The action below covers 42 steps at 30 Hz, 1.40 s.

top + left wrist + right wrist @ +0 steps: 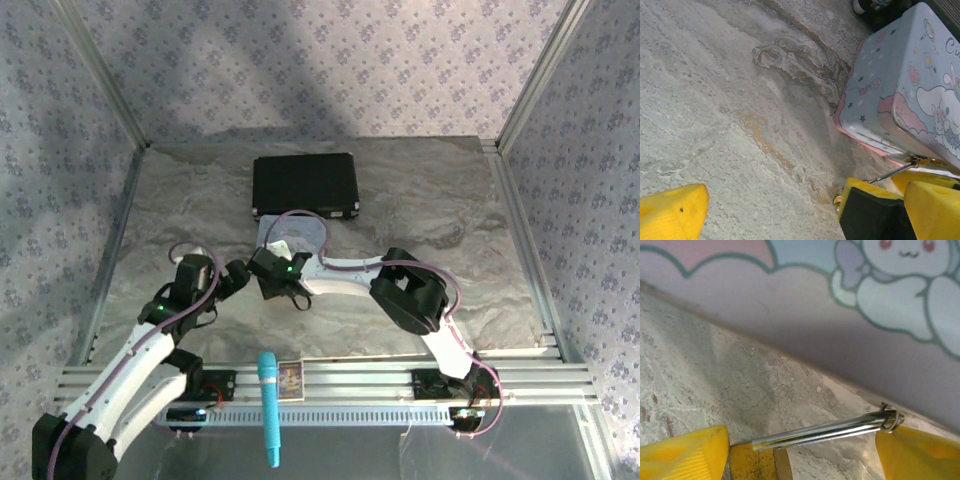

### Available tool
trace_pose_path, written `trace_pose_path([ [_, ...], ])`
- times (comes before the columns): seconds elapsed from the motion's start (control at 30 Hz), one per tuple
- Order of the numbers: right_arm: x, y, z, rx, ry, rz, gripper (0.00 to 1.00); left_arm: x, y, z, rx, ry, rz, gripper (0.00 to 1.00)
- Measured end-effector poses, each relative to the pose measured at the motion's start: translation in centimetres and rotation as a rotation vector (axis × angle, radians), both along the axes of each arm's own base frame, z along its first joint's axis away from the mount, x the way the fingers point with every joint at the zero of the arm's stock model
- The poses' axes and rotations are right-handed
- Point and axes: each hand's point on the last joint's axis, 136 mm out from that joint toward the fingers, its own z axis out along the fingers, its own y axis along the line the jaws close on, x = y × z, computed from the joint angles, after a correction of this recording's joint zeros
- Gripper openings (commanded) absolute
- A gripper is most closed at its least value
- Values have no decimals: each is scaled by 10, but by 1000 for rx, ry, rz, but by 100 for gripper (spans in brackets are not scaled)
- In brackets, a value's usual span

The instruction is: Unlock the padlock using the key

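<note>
The right gripper (801, 452) has its jaws wide, bracketing the padlock (820, 432) lengthwise at the bottom of the right wrist view, brass body by the lower-left finger, shackle tip and a small ring (893, 419) by the lower-right; whether they pinch it I cannot tell. The left gripper (807, 202) gapes on nothing over bare table (715, 100). With the padlock tight against the foot of the pale blue tin (805, 315), I judge an end-to-end hold could let it pivot free, or a finger could shove the tin
</note>
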Motion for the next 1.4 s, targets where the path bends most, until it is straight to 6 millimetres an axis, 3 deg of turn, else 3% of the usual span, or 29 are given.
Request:
trace_pose_path([
  [0.57, -13, -24, -8, -24, 16, -33, 61, -1, -3, -3, -38, -1, 5, 100],
  [0.83, -15, -28, -8, -22, 19, -50, 60, -1, -4, -1, -47, -8, 0, 100],
  [1.1, -21, -45, -8, -59, 25, -68, 56, -3, -6, -5, -58, 0, 0, 100],
  [1.23, -25, -55, -8, -79, 28, -76, 53, -2, -9, -4, -67, -10, -6, 100],
  [1.4, -25, -54, -9, -66, 26, -76, 45, -4, -12, -8, -66, 2, -16, 100],
])
